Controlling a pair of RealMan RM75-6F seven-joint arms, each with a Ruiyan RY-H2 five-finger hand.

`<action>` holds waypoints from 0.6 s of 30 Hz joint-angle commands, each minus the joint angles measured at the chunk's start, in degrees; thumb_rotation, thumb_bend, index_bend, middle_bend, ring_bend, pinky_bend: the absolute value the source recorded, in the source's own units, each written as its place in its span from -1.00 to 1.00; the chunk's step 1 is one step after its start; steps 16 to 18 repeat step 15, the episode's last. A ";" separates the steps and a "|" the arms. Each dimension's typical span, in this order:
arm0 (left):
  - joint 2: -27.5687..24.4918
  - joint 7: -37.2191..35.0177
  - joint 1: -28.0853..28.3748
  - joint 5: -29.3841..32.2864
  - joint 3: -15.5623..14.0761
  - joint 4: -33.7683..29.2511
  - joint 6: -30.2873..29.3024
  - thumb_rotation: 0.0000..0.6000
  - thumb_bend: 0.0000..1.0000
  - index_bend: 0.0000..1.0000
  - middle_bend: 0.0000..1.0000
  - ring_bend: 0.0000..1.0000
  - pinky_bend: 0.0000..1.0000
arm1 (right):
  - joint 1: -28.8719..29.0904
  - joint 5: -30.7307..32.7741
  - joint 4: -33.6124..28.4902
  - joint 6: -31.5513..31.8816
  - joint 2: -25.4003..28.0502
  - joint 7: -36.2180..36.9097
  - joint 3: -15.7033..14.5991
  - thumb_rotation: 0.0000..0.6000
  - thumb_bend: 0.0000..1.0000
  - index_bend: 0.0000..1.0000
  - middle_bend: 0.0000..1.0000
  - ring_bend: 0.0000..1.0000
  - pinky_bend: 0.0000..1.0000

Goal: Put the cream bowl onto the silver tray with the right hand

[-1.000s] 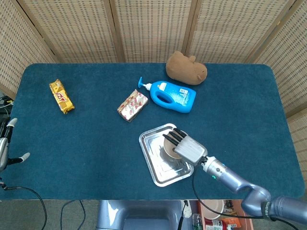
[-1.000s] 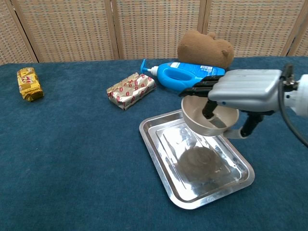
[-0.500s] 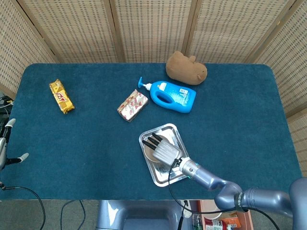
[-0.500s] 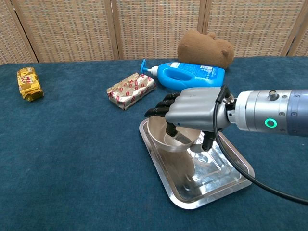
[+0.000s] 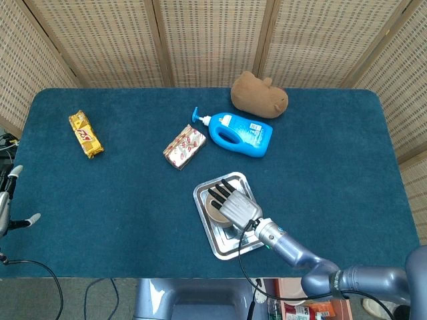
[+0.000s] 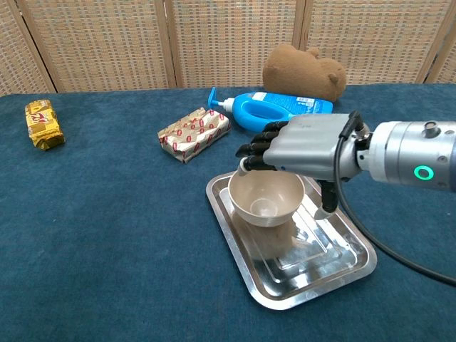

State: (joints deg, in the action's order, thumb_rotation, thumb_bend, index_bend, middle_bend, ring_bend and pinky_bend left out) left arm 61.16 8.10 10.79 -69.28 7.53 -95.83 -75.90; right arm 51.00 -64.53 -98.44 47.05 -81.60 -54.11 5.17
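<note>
Your right hand [image 6: 306, 151] has let go: half a second back fingers wrapped cream bowl [image 6: 266, 198] and held it tilted; now bowl sits upright, mouth up, on silver tray [image 6: 356, 258], toward tray's far-left end. Fingers [image 6: 258, 151] spread above and behind rim, thumb hangs beside bowl's right; contact hard to rule out in chest view. Head view: hand [image 5: 235, 207] covers most of bowl. Placement looks done; you likely just need to lift clear without clipping rim. Left hand [image 5: 8, 200] idle at counter's left edge, apparently holding nothing.
</note>
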 commanded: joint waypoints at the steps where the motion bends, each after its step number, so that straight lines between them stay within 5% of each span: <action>1: -0.03 -0.15 -0.02 -0.18 -0.12 -0.01 0.03 1.00 -1.00 -1.00 -1.00 -1.00 -1.00 | -2.53 -1.99 -5.06 4.99 5.02 0.80 -1.44 1.00 -0.76 -0.81 -1.00 -1.00 -1.00; 8: -0.52 -1.67 -0.84 -2.84 -0.92 -0.76 -1.56 1.00 -1.00 -1.00 -1.00 -1.00 -1.00 | -11.50 -12.11 -5.70 17.30 14.41 14.73 -3.73 1.00 -1.00 -0.99 -1.00 -1.00 -1.00; 15: -1.56 -4.29 -1.72 -6.79 -2.40 -1.47 -2.65 1.00 -1.00 -1.00 -1.00 -1.00 -1.00 | -24.03 -17.35 3.79 31.62 15.23 38.41 -6.23 1.00 -1.00 -1.00 -1.00 -1.00 -1.00; 18: -1.56 -4.29 -1.72 -6.79 -2.40 -1.47 -2.65 1.00 -1.00 -1.00 -1.00 -1.00 -1.00 | -24.03 -17.35 3.79 31.62 15.23 38.41 -6.23 1.00 -1.00 -1.00 -1.00 -1.00 -1.00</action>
